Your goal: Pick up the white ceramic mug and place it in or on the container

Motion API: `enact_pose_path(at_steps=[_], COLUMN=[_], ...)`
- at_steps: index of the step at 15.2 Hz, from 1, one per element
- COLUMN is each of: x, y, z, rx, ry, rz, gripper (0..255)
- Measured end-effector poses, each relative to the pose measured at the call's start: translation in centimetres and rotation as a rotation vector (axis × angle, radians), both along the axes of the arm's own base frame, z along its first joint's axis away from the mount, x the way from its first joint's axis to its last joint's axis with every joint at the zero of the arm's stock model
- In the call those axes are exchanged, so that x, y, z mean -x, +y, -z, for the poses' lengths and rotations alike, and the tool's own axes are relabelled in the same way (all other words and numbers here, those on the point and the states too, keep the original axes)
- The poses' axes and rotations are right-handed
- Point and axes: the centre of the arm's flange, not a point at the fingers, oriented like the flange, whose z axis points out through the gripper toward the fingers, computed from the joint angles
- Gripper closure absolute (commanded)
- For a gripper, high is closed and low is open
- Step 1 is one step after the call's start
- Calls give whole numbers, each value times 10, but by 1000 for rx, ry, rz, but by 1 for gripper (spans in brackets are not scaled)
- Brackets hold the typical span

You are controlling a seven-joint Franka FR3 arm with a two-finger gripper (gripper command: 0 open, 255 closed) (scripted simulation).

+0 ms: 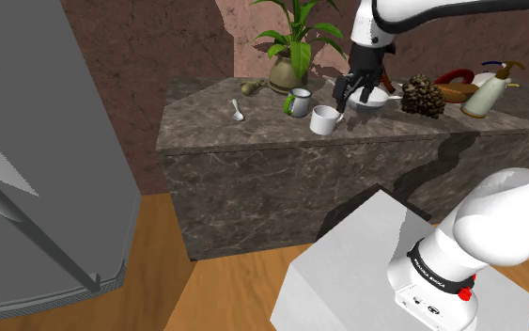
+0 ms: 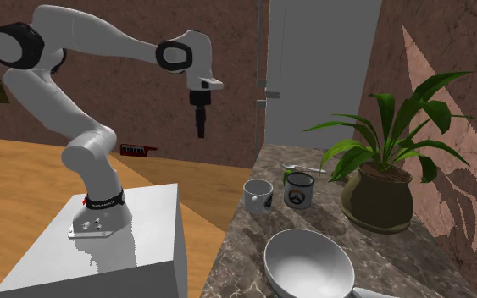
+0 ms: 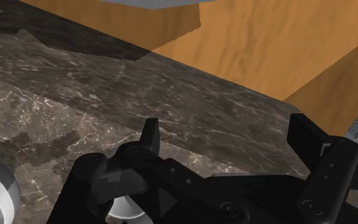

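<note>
Shoulder view: we noted the mug (image 1: 324,119), plain white, cylindrical, with a handle, upright near the front edge of the dark veined stone counter (image 1: 206,113), just beside a logo mug (image 2: 298,190). Bowl (image 1: 370,98) was round, smooth, glossy white. Gripper (image 1: 350,98) hung above them, fingers (image 3: 149,137) spread, holding nothing.

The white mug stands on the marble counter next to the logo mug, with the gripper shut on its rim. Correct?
No. The white mug does stand on the marble counter next to the logo mug, but the gripper is open and hangs in the air clear of it, holding nothing. The second exterior view shows the gap.
</note>
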Motion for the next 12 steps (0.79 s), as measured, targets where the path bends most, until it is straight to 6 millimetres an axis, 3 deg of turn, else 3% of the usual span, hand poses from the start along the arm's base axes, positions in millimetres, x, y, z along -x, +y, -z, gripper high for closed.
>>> enact_pose_path(at_steps=[12], x=[-111], y=[-78], z=[85], rx=[-26], ry=[-8], rz=[7], gripper=[0])
